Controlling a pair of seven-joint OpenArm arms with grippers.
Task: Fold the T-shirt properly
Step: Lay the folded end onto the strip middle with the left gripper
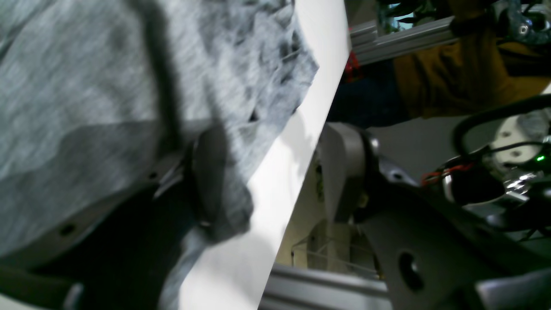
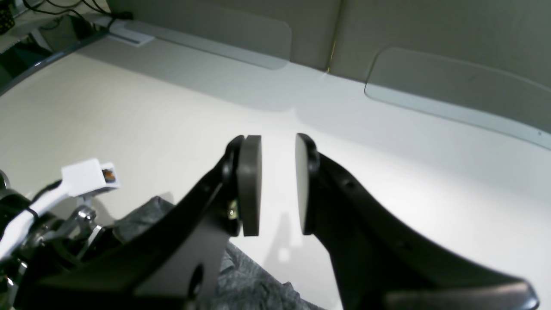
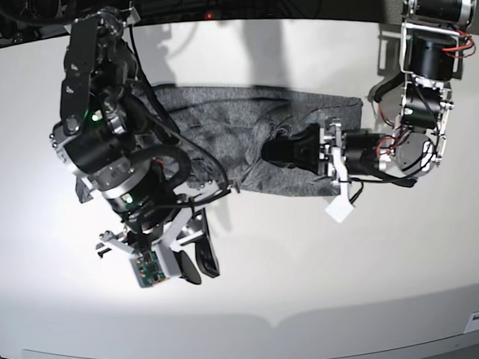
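so the t-shirt [image 3: 254, 146] lies bunched across the upper middle of the base view, its long axis running left-right. the left gripper [image 3: 283, 152] hovers over its right half, grip unclear; the right gripper [image 2: 277, 185], part-open and empty, hangs below-left.

The heather-grey, thin knit cloth T-shirt [image 3: 253, 138] looks soft and matt, its mottled weave creased into small wrinkles just beyond the left claw [image 3: 277, 151]. Under it, the broad white surface [image 3: 326, 272] is smooth with a faint sheen. The right claw [image 2: 278, 185] has matt black plastic-looking fingers faced with flat, dull grey pads [image 2: 249, 185]. Behind the left claw, the arm shows bare metal brackets and glossy black housings.
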